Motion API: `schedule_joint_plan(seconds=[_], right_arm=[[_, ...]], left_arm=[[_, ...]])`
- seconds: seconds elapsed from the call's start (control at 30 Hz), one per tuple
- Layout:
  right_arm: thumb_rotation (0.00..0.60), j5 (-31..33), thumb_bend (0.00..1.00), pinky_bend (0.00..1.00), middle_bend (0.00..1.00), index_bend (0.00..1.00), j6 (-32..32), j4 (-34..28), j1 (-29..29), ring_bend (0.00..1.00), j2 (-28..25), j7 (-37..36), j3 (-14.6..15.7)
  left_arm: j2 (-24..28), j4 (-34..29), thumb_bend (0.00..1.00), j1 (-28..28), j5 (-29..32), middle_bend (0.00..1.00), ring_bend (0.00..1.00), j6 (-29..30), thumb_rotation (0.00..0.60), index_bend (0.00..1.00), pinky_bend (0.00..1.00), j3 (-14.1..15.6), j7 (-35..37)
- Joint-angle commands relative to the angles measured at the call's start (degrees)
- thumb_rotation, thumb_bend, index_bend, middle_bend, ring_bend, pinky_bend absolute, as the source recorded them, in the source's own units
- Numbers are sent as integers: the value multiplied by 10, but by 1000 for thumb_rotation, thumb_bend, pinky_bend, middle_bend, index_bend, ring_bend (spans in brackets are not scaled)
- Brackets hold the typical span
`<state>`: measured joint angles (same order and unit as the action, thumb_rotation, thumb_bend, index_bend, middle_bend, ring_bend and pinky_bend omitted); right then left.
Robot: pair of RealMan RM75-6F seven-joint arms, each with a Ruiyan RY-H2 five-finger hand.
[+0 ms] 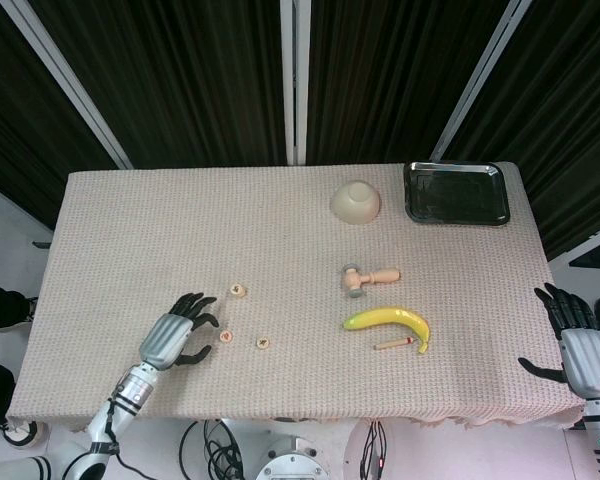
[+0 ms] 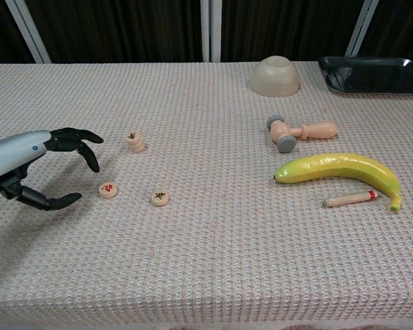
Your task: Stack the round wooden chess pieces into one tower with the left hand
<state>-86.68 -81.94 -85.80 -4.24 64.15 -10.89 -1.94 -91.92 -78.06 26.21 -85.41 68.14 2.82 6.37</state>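
Two views cover the cloth-covered tabletop [image 1: 130,220], and only the head view takes in its whole outline, the black tray [image 1: 456,193] entire at the far right corner, and the right hand [image 1: 580,345], which hangs off the right edge with fingers spread and nothing in them. The chest view cuts the tray at its frame edge and misses that hand altogether, but it alone shows that the far chess piece is really a short stack [image 2: 135,141] of discs. Next in size come the banana [image 2: 337,170], the upturned bowl [image 2: 274,75], the small wooden mallet [image 2: 299,132] and a thin stick [image 2: 351,199] just beside the banana.

The left hand [image 2: 45,165] hovers low over the near left part of the cloth, palm down, fingers arched apart and thumb tucked below, holding nothing. The red-marked disc [image 2: 109,190] lies just right of its fingertips, apart from them; the dark-marked disc [image 2: 160,198] lies further right, and the stack sits beyond the fingers.
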Motion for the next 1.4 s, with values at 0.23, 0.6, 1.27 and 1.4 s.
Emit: schedule_joint_plan(seconds=[0.23, 0.6, 1.27, 1.4], right_arm=[[600, 1, 0, 0, 0, 0, -1, -1, 3, 0, -1, 0, 2], [600, -1, 0, 0, 0, 0, 5, -6, 0, 0, -1, 7, 4], [600, 0, 0, 0, 0, 0, 0, 0, 5, 0, 1, 6, 6], [600, 2, 0, 0, 0, 0, 0, 1, 5, 0, 2, 6, 5]], left_arm=[[-24, 23, 315, 3, 1, 81, 0, -15, 600, 370, 0, -10, 4], [-34, 28, 315, 5, -8, 81, 0, -22, 600, 378, 0, -13, 8], [-56, 56, 316, 8, 0, 81, 0, -42, 600, 401, 0, -21, 10], [-57, 59, 319, 8, 0, 81, 0, -44, 600, 413, 0, -22, 9]])
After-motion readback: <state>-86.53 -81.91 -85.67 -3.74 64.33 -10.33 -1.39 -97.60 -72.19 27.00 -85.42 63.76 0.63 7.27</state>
